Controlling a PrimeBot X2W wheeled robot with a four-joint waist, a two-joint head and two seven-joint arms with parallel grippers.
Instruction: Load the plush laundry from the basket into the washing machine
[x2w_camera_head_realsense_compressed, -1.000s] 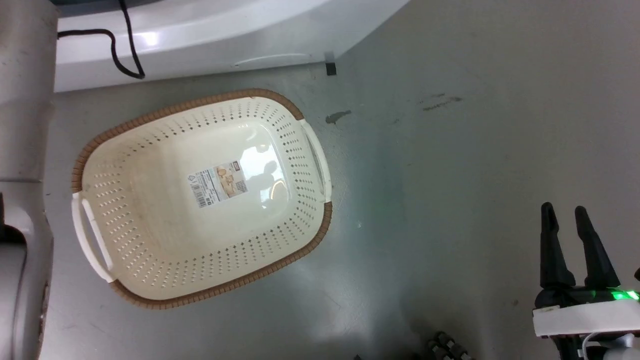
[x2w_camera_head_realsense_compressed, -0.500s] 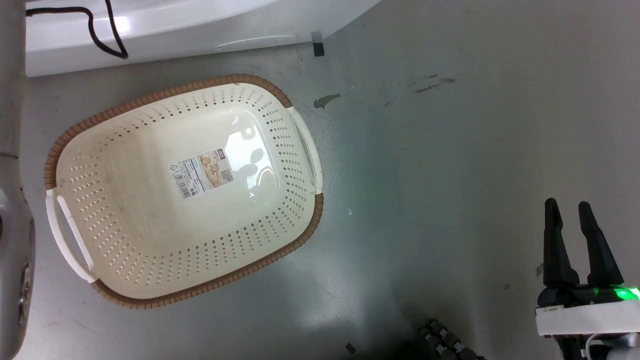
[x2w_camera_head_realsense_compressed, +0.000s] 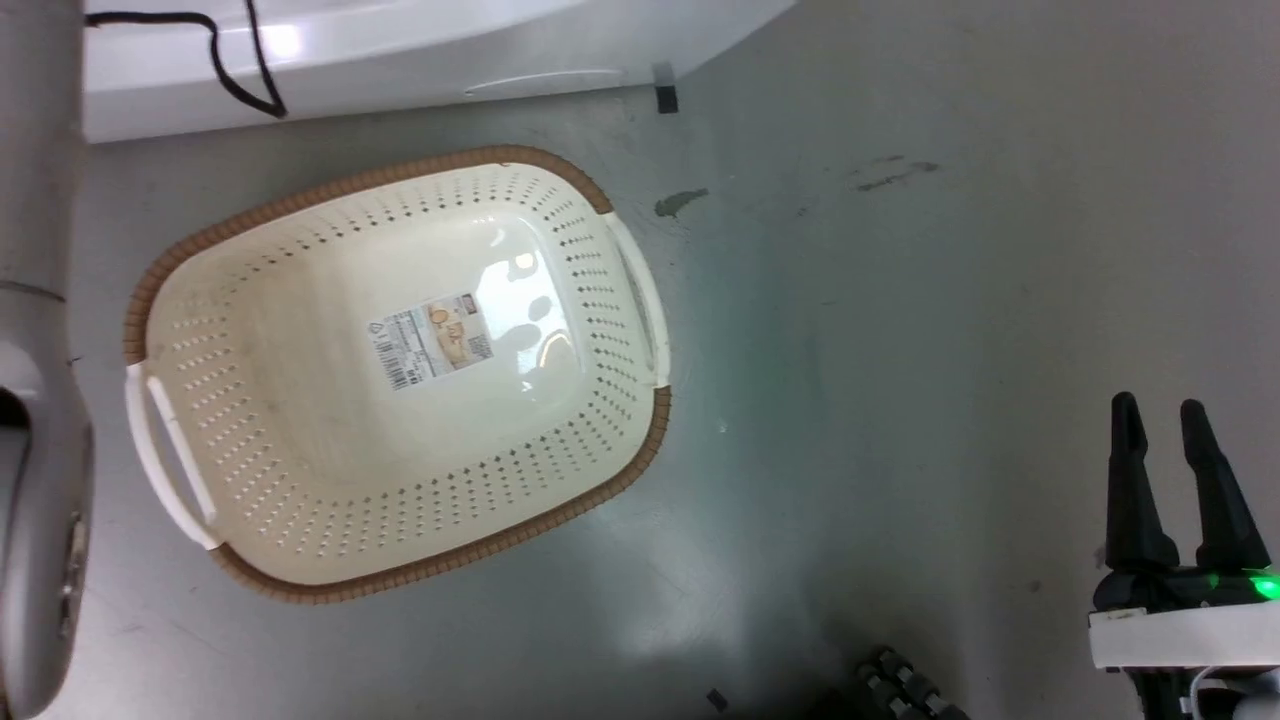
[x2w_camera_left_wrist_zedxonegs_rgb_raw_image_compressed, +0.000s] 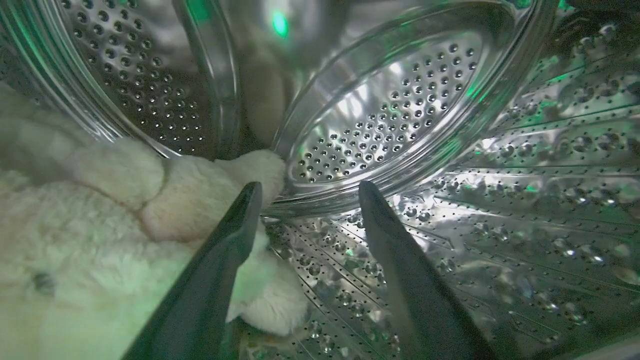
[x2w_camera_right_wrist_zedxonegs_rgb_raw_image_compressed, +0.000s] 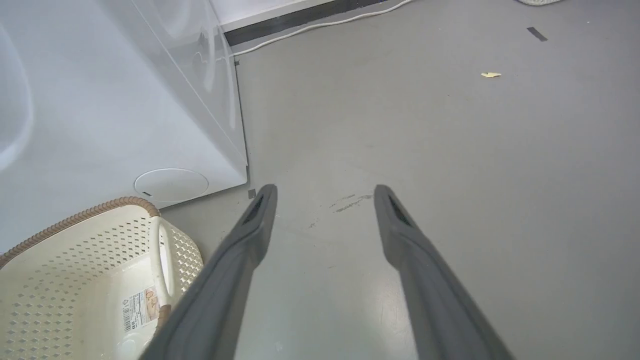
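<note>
Our left tool (x2w_camera_left_wrist_zedxonegs_rgb_raw_image_compressed: 308, 187) is deep inside the drum (x2w_camera_left_wrist_zedxonegs_rgb_raw_image_compressed: 380, 125) of the washing machine (x2w_camera_head_realsense_compressed: 400, 60), its two fingers spread apart with nothing between them. The teddy bear (x2w_camera_left_wrist_zedxonegs_rgb_raw_image_compressed: 100, 250) lies on the drum's curved wall just beside it, one stubby limb reaching toward the back. The finger nearer the bear (x2w_camera_left_wrist_zedxonegs_rgb_raw_image_compressed: 220, 260) crosses in front of the shaggy fur and looks to be touching it, though we cannot tell for sure. The basket (x2w_camera_head_realsense_compressed: 300, 470) sits on the floor (x2w_camera_head_realsense_compressed: 900, 300) close to the machine, its base and label sticker (x2w_camera_head_realsense_compressed: 432, 340) bare. We judge the loading itself done and the step in hand to be getting the left arm out cleanly. We should draw the tool straight back along the line of its own fingers, with the fingers left wide so they cannot pinch fur. We should also lean a little away from the bear, so the near finger does not drag the limb toward the opening. A slow pull would show us early if the plush follows. Our right tool (x2w_camera_head_realsense_compressed: 1158, 405) hangs over bare floor, well apart from the basket, fingers parted and holding nothing.
</note>
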